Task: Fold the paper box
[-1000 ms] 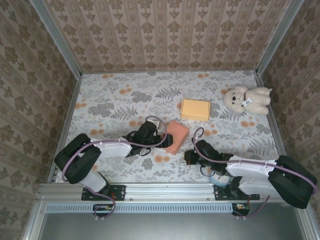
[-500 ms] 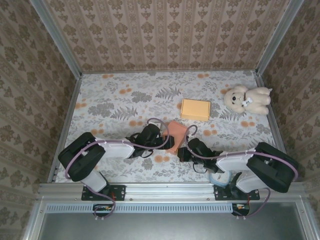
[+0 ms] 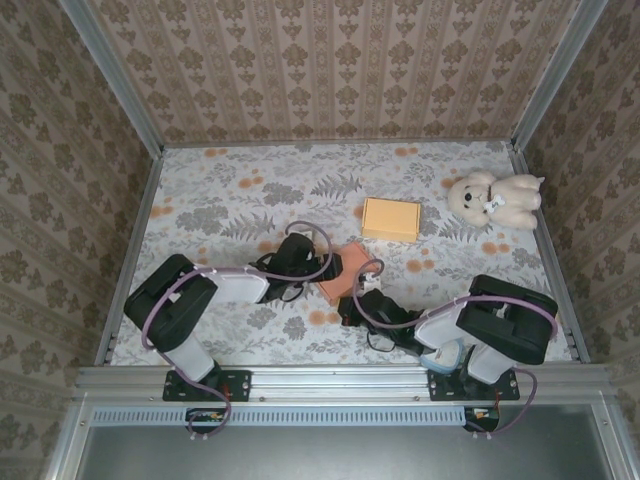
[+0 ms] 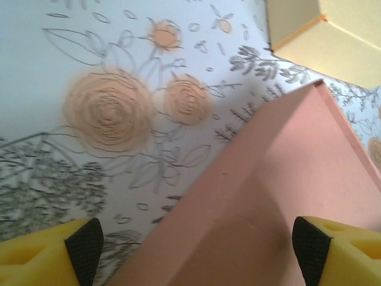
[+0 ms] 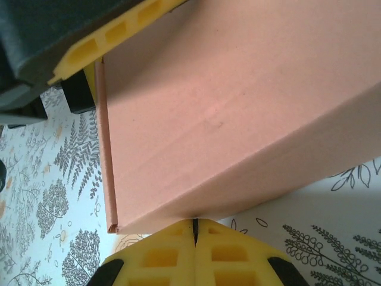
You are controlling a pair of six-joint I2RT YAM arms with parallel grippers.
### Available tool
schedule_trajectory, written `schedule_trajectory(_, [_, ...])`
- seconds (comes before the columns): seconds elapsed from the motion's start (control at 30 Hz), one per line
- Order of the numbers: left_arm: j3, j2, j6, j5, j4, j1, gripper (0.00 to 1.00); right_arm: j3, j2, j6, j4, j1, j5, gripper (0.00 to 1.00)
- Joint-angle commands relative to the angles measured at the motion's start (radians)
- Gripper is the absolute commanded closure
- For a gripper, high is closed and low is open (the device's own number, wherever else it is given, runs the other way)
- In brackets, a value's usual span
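The pink paper box (image 3: 345, 270) lies on the floral table, near the middle. In the left wrist view my left gripper (image 4: 196, 253) stands open, its yellow fingers (image 4: 41, 256) wide on either side of the box's (image 4: 286, 179) pink wall. From above, that gripper (image 3: 320, 265) is at the box's left side. My right gripper (image 5: 194, 225) is shut with nothing between its fingers, its tips pressed against the box's (image 5: 226, 107) near lower edge. In the top view it (image 3: 350, 302) sits just in front of the box.
A folded yellow box (image 3: 391, 218) lies just behind the pink one, also in the left wrist view's top right corner (image 4: 333, 36). A white teddy bear (image 3: 495, 198) sits at the far right. Patterned walls close in the table on three sides.
My right gripper has slid left and forward until its shut tips meet the pink box. The box has shifted slightly left, and the left wrist has moved a little further from the bases.
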Motion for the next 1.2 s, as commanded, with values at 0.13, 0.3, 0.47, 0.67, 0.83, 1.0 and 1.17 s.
schedule_trajectory(0.13, [-0.03, -0.247, 0.032, -0.13, -0.199, 0.085, 0.1, 0.016, -0.292, -0.155, -0.346, -0.005, 0.186, 0.76])
schedule_trajectory(0.3, [-0.143, -0.362, -0.021, -0.16, -0.164, 0.069, 0.11, 0.137, -0.451, -0.329, -0.671, -0.068, 0.183, 0.52])
schedule_trajectory(0.47, [-0.216, -0.417, -0.086, -0.211, -0.125, -0.023, 0.11, 0.224, -0.401, -0.447, -0.73, -0.233, 0.005, 0.42])
schedule_trajectory(0.67, [-0.246, -0.436, -0.148, -0.322, -0.098, -0.154, 0.14, 0.286, -0.246, -0.516, -0.658, -0.376, -0.162, 0.35])
schedule_trajectory(0.83, [-0.244, -0.387, -0.178, -0.33, -0.063, -0.191, 0.14, 0.323, -0.127, -0.533, -0.61, -0.443, -0.257, 0.34])
schedule_trajectory(1.0, [-0.213, -0.3, -0.183, -0.302, -0.003, -0.193, 0.15, 0.31, -0.093, -0.544, -0.568, -0.463, -0.277, 0.33])
schedule_trajectory(1.17, [-0.153, -0.218, -0.171, -0.276, 0.02, -0.193, 0.15, 0.282, -0.081, -0.529, -0.544, -0.468, -0.289, 0.35])
